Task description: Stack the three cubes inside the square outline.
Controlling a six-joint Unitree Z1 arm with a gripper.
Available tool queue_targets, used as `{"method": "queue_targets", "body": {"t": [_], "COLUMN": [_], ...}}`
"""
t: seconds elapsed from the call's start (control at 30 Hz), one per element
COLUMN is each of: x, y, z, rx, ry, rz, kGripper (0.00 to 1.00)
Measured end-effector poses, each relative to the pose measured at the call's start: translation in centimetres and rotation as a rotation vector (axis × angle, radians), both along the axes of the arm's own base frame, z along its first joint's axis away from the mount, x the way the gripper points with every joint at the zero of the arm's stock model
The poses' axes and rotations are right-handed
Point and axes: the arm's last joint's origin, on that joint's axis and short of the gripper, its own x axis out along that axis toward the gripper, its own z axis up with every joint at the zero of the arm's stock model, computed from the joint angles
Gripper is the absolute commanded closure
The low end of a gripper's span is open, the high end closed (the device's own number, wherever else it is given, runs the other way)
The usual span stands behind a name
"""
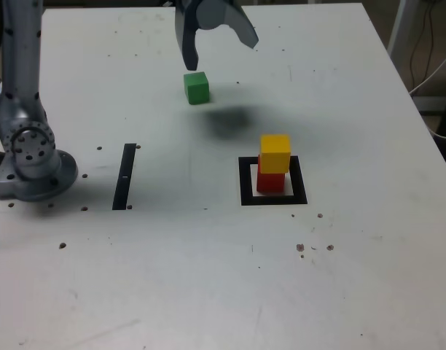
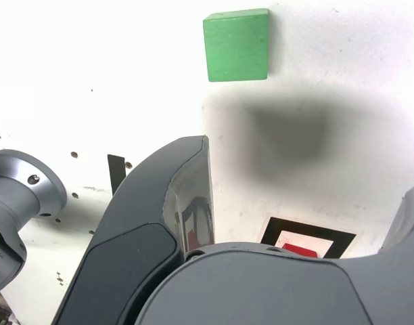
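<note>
A green cube [image 1: 197,87] [image 2: 237,45] rests alone on the white table toward the back. My gripper [image 1: 221,52] hangs open above it and a little to the exterior view's right, with nothing between its fingers [image 2: 170,223]. Inside the square outline [image 1: 245,182] [image 2: 271,227], a yellow cube [image 1: 275,153] sits on top of a red cube [image 1: 270,181]. In the wrist view only a sliver of the red cube [image 2: 300,250] shows behind the gripper body.
The arm's grey base [image 1: 30,157] stands at the exterior view's left. A narrow black strip [image 1: 124,176] lies on the table between the base and the outline. The table's right edge and cables [image 1: 431,65] are at the exterior view's far right.
</note>
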Motion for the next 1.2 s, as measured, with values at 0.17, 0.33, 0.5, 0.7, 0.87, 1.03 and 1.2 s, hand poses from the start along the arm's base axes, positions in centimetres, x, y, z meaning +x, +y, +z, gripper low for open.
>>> {"method": "queue_targets", "body": {"t": [0.17, 0.33, 0.5, 0.7, 0.87, 1.03, 1.2], "x": [-1.1, -1.7, -1.8, -1.7, -1.7, -1.7, -1.8], "y": [2.6, 4.0, 5.2, 5.7, 5.8, 5.9, 5.9], "z": [-0.7, -1.3, -1.8, -2.3, -2.3, -2.3, -2.4], "rx": [-0.011, -0.018, -0.020, -0.021, -0.023, -0.024, -0.027], "ry": [0.013, 0.022, 0.027, 0.031, 0.034, 0.036, 0.045], "rz": [0.034, 0.047, 0.056, 0.054, 0.012, -0.079, -0.124], "kGripper": [0.01, 0.01, 0.01, 0.01, 0.01, 0.00, 0.01]}}
